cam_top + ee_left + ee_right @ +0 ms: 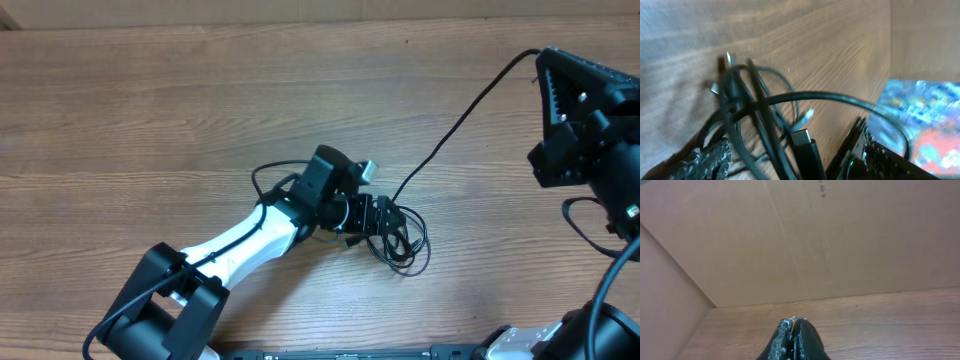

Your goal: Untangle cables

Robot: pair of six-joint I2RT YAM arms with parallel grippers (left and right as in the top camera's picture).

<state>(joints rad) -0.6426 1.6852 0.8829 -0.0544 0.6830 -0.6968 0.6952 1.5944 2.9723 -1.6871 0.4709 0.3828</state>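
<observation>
The cables [400,235] lie as a tangle of thin black cords at the table's middle. My left gripper [375,215] is low on the tangle and open. In the left wrist view several cords [755,115] and a black plug [807,145] run between its spread fingers [790,167]. One cord [470,115] runs taut from the tangle up to my right gripper [542,58], which is raised at the far right. In the right wrist view its fingers [792,322] are shut with a small silvery bit at the tip.
The wooden table [150,120] reaches to a cardboard wall at the back [815,240]. The left arm [240,245] stretches from the front left to the middle. Thicker black arm wires [590,215] hang at the right.
</observation>
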